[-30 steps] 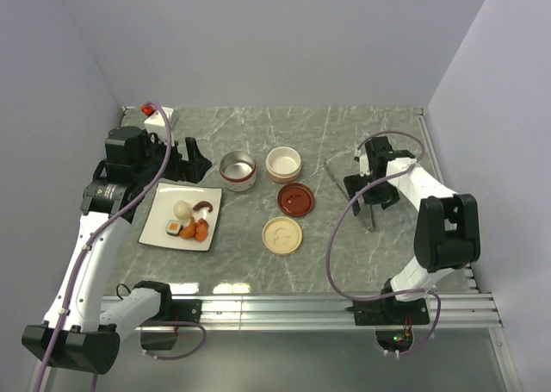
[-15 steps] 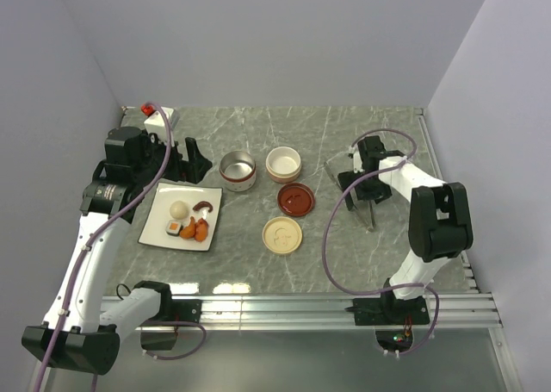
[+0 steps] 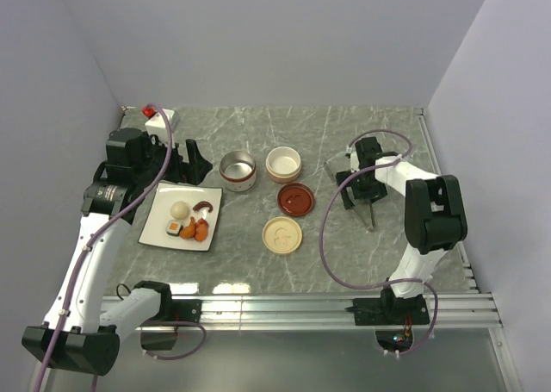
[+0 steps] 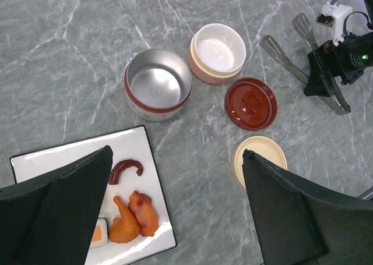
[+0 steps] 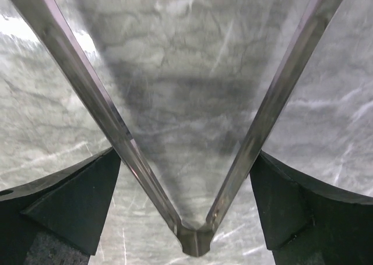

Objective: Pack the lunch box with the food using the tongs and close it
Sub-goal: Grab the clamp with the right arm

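Right jaws gaped astride thin silver metal tongs [image 5: 195, 240] near the table's [image 3: 344, 133] right edge, ready to grip; left jaws gaped empty.

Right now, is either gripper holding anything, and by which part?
Nothing is held. The right gripper is open, straddling the tongs near their joined end. The left gripper is open and empty.

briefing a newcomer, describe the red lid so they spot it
From the white plate on the left, look right past the steel bowl. The red lid lies flat beside the cream cup; the other lid is pale cream, this one dark red.
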Controlling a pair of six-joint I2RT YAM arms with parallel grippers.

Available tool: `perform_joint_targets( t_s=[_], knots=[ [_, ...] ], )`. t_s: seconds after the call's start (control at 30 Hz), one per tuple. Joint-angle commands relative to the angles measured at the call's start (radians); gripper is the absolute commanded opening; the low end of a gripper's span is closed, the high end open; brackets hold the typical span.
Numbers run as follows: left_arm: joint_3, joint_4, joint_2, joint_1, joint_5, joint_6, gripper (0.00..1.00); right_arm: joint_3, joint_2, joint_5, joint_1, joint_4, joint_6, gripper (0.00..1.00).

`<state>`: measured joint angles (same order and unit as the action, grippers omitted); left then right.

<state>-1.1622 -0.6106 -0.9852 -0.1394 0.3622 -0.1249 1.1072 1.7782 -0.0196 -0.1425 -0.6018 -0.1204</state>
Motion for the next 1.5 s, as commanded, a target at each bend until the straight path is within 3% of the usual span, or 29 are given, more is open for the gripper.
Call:
perform_joint_targets(
  t_s=[0.0,0.3,0.77,0.87,1.0,1.1,1.47],
  knots=[
    [0.002,0.018,0.022,-0.003,0.018,0.001,0.99,0.014,0.024,-0.013,-0.008,0.062,-0.001,0.97],
    [0.004,0.018,0.017,-0.003,0.014,-0.001,0.99,0.017,0.059,-0.016,-0.006,0.063,0.004,0.9],
    [0.004,0.018,0.016,-0.003,0.02,0.001,1.0,0.097,0.116,-0.01,0.004,0.005,0.025,0.91],
    [0.001,0.017,0.011,-0.003,0.021,0.002,1.0,0.102,0.119,0.001,0.003,0.002,0.025,0.86],
    [-0.01,0.008,0.007,-0.003,0.024,0.007,0.99,0.086,0.086,-0.034,0.011,0.005,0.016,0.67],
    [-0.017,-0.001,0.006,-0.003,0.021,0.011,0.99,0.083,0.025,-0.071,0.015,-0.009,0.01,0.59],
    [-0.027,-0.02,0.013,-0.003,0.081,0.045,0.99,0.128,-0.197,-0.223,0.026,-0.142,-0.022,0.56]
  ],
)
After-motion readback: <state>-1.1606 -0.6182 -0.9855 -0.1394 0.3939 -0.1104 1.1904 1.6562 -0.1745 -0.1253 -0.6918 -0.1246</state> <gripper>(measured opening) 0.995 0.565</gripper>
